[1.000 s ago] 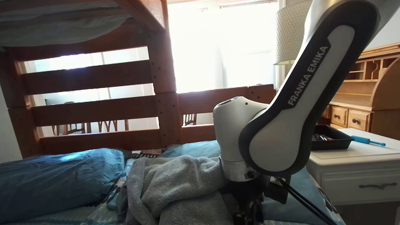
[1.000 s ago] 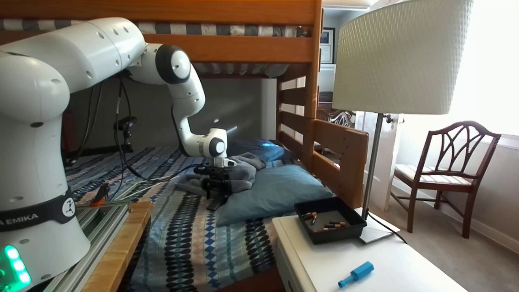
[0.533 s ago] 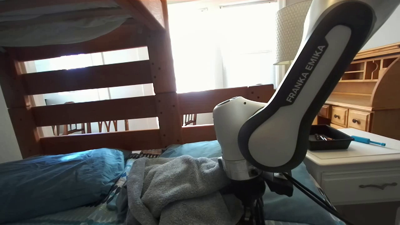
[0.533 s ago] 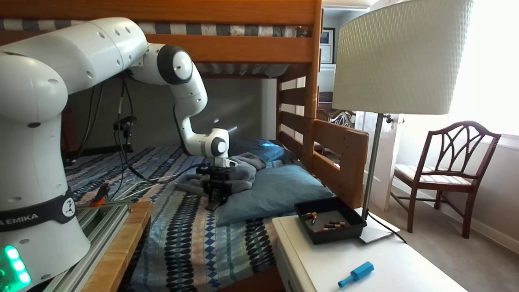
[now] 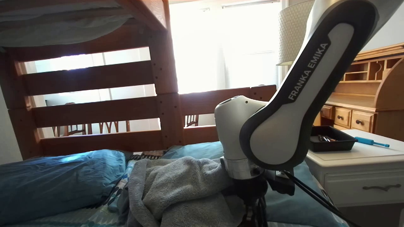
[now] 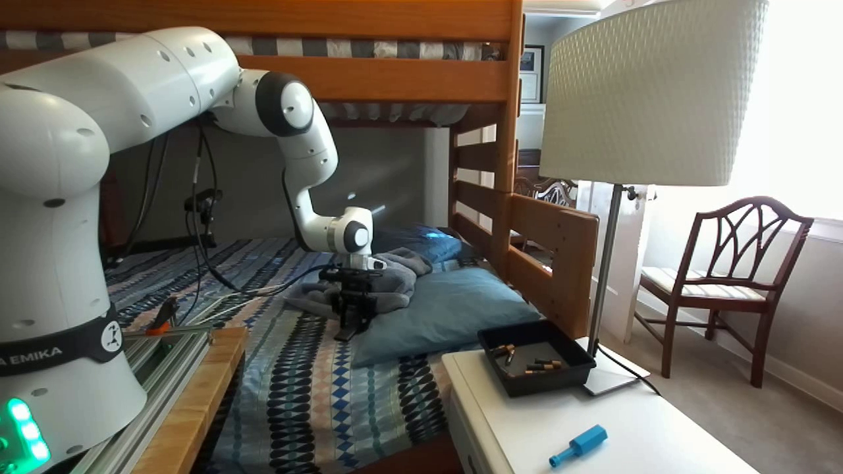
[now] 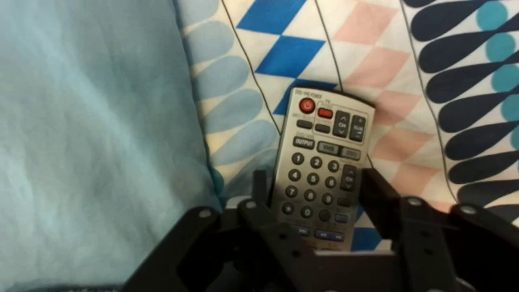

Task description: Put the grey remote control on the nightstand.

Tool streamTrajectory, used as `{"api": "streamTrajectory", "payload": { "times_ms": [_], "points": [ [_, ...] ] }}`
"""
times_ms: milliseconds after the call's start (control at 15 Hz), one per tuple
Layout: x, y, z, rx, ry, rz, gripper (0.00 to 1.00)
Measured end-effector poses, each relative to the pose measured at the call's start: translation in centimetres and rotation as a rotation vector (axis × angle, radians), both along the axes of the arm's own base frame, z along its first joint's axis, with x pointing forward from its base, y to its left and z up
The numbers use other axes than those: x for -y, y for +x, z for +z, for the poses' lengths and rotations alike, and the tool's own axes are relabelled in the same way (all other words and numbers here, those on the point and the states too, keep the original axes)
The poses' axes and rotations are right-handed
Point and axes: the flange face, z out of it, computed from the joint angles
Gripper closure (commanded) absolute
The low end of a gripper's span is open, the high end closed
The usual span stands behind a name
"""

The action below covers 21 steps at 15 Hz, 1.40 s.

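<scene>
in an exterior view the arm (image 5: 303,94) is up a hair from a second ago and the gripper (image 7: 314,182) sits at a slightly different tilt, while the tray (image 6: 550,382) and blue tool (image 6: 579,446) haven't budged.

so the remote (image 7: 320,167) is between the jaws in the wrist view, buttons up, over the patterned bed (image 6: 382,395) and near the pillow (image 7: 101,142). the gap is fairly narrow, with a jaw along each long side, but i can't say if they're actually pinching it or if it's off the bed yet. my guess: this is the grab or the very start of the lift.

worries: the jaws sit around the number pad, so the power-button end sticks out. an off-center or weak pinch could let that end droop or twist mid-air. if there's no real pinch, the gripper just leaves without it. the pillow's close enough that a sideways move could snag it too.

then there's the table (image 6: 632,421), aka the nightstand: the tray sits at its pillow end, so coming in low could clip the rim, and letting go too high could bounce the remote off the edge or onto the blue tool.
</scene>
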Motion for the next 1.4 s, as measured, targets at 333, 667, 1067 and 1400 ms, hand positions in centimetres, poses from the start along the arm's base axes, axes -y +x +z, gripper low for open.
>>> {"api": "streamTrajectory", "payload": {
  "times_ms": [333,667,1067,1400],
  "points": [
    [0.6,-0.6,4.1,0.006,0.051,-0.184,0.66],
    [4.9,-1.5,8.9,0.017,0.057,-0.447,0.19],
    [7.4,-2.3,9.7,-0.011,0.067,-0.651,0.00],
    [7.7,-1.6,8.4,0.003,0.076,-0.697,0.00]
  ]
}}
